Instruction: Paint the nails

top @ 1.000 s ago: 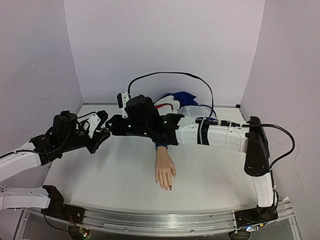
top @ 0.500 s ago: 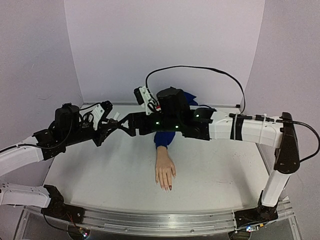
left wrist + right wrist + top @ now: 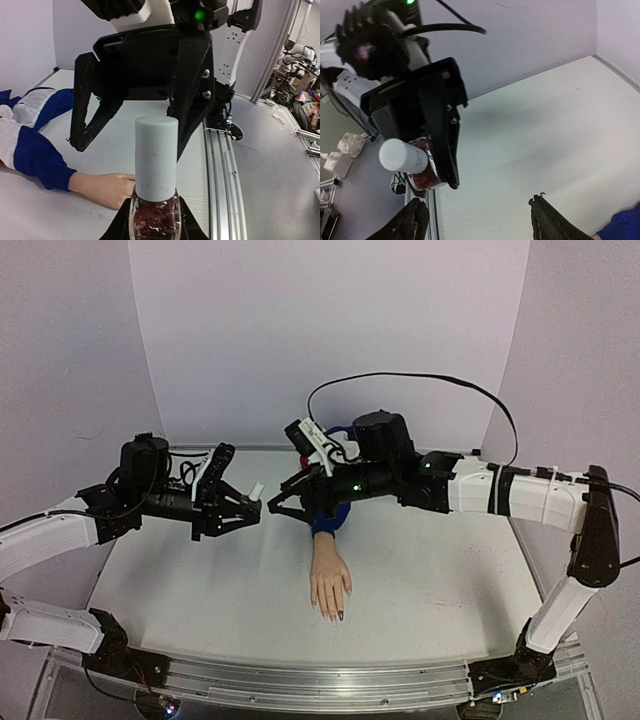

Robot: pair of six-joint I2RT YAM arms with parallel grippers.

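Observation:
The mannequin hand lies palm down on the table, its blue sleeve toward the back. Its nails point at the near edge, and at least one is dark red. My left gripper is shut on the small dark-red polish bottle, whose white cap points at my right gripper. That gripper stands open just right of the cap, its fingers spread either side without touching. From the right wrist, the bottle shows above the open right gripper. The bottle hides the nails from the left wrist.
A bundle of blue, white and red cloth lies at the back behind the right arm. Purple walls enclose the table at the back and sides. A metal rail runs along the near edge.
My right gripper has opened and drawn back to the right, away from the left gripper. The left gripper has moved right with the bottle, cap turned toward the right gripper.

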